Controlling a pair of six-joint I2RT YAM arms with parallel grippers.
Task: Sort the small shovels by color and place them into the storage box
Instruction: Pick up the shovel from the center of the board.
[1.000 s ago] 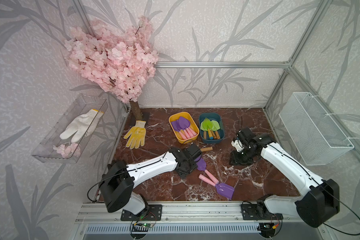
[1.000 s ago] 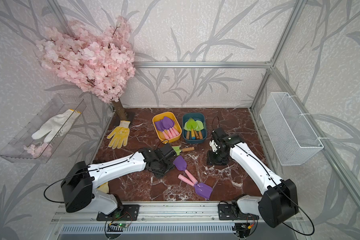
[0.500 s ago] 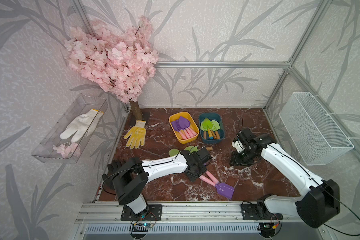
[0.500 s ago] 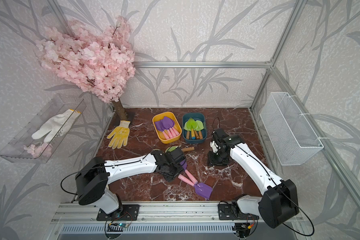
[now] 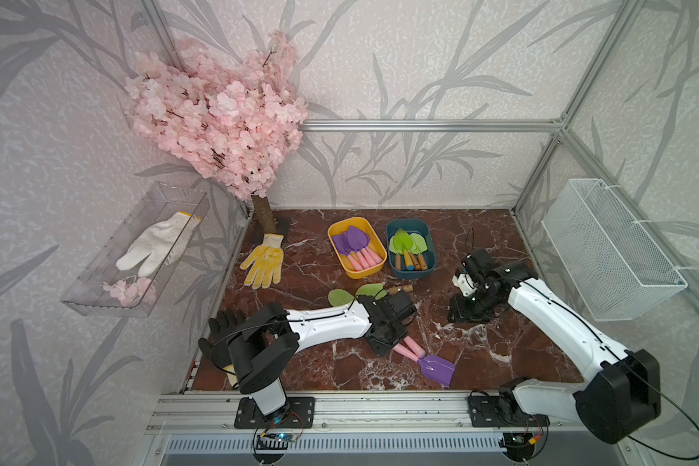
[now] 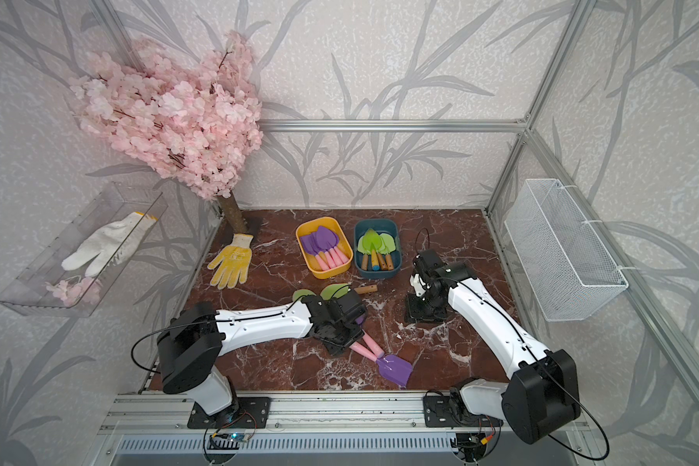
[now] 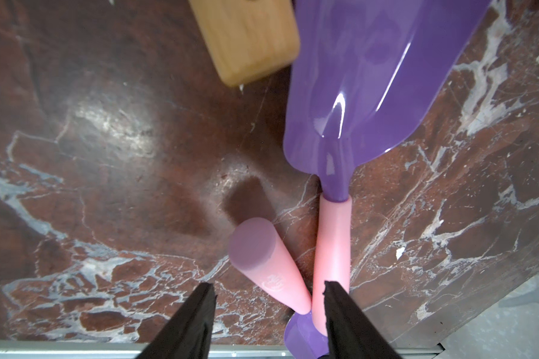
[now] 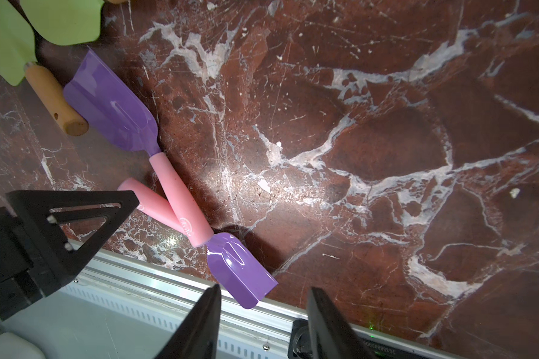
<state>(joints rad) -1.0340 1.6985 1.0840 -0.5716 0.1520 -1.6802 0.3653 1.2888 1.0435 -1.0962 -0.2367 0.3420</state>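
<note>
Purple shovels with pink handles [image 5: 354, 246] are packed in the yellow-orange tub [image 5: 362, 275]. Light green shovels [image 5: 406, 244] are held in the dark teal tub [image 5: 412, 276], which is set just beside the yellow-orange tub. On the marble surface [image 5: 481, 355], on the robot's side of the yellow-orange tub, two green shovels with wooden handles [image 5: 370, 290] are seen lying near that tub. Farther out from it, the crossed purple shovels [image 8: 181, 217] are found, their pink handles touching. The left claw [image 7: 268, 289] is positioned over these crossed handles and is released. Its black fingers [image 7: 193, 317] are spread with both handles between them; one finger is seen against a handle, while a gap is seen beside the other. The right claw [image 8: 263, 292] is likewise released, with nothing between its fingers. It is held above bare surface, beyond the teal tub as counted from the yellow-orange tub. A yellow glove [image 5: 263, 262] is laid flat on the yellow-orange tub's opposite side.
</note>
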